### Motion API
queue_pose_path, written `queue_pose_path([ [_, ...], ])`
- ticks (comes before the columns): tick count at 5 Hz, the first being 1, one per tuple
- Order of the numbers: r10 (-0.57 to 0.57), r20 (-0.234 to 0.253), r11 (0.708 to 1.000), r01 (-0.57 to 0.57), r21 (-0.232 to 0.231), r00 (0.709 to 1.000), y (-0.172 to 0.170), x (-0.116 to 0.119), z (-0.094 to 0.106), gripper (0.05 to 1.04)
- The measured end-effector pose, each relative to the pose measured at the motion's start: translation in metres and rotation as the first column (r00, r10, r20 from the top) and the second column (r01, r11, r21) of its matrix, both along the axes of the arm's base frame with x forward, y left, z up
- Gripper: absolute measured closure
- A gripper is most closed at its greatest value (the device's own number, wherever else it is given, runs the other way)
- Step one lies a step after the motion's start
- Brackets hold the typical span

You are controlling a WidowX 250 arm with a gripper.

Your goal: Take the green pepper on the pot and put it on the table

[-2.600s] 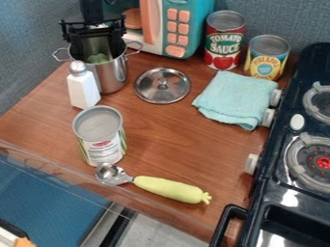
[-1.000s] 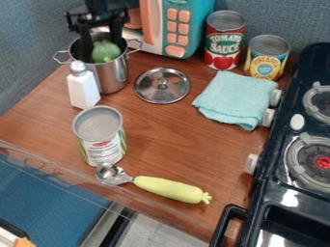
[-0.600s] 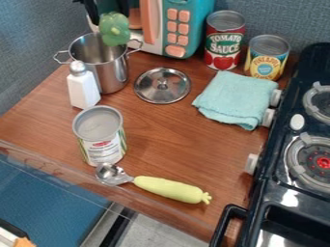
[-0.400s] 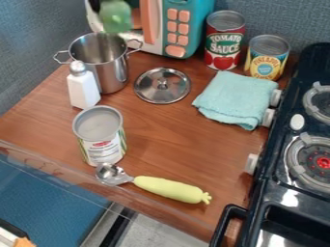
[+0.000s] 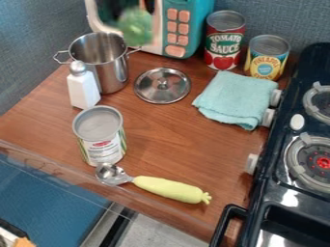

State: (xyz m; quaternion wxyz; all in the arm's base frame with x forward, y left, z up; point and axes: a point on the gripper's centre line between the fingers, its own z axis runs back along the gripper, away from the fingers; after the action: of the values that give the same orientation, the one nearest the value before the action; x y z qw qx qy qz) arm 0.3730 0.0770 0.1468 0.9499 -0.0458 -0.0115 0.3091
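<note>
The green pepper (image 5: 136,28) is up in the air near the top, in front of the blue and white toy microwave (image 5: 191,21). It is a bit blurry. The black gripper (image 5: 135,9) has its fingers closed in on it, one on each side, only as far apart as the pepper is wide. The silver pot (image 5: 113,72) is lower down and to the left.

The table (image 5: 171,132) is brown wood with dark wavy lines, and it shines a little. A see-through sheet runs along its front edge. The wall (image 5: 38,53) behind is blue-gray and looks rough, like cloth. Past the front edge there is a flat blue patch (image 5: 48,198), and next to it some gray floor (image 5: 145,231).

A white shaker (image 5: 82,90) with a silver top stands just beside the pot. A round silver lid (image 5: 155,89) lies flat on the wood. A folded light blue cloth (image 5: 235,99) is near the red can (image 5: 224,36) and the yellow can (image 5: 266,59), which both stand at the back. A can with a white label (image 5: 103,147) stands closer to the front, and a scoop (image 5: 171,189) with a yellow-green handle lies just beside it. The black stove (image 5: 270,193) is on the right side.
</note>
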Motion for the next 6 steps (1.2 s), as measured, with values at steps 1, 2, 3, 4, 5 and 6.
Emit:
queue_pose_path([
  [1, -0.081, -0.031, 0.997, 0.082, 0.009, 0.996, -0.026, -0.015, -0.017, 0.361],
  [2, -0.146, -0.066, 0.988, 0.149, 0.038, 0.987, -0.043, -0.027, -0.037, 0.361],
  [3, -0.201, -0.087, 0.97, 0.211, 0.124, 0.976, -0.055, -0.034, -0.055, 0.361],
  [4, -0.211, -0.092, 0.955, 0.225, 0.193, 0.973, -0.051, -0.037, -0.066, 0.361],
  [5, -0.201, -0.074, 0.953, 0.213, 0.214, 0.977, -0.048, -0.036, -0.071, 0.361],
  [6, -0.182, -0.078, 0.958, 0.194, 0.21, 0.98, -0.049, -0.035, -0.076, 0.361],
])
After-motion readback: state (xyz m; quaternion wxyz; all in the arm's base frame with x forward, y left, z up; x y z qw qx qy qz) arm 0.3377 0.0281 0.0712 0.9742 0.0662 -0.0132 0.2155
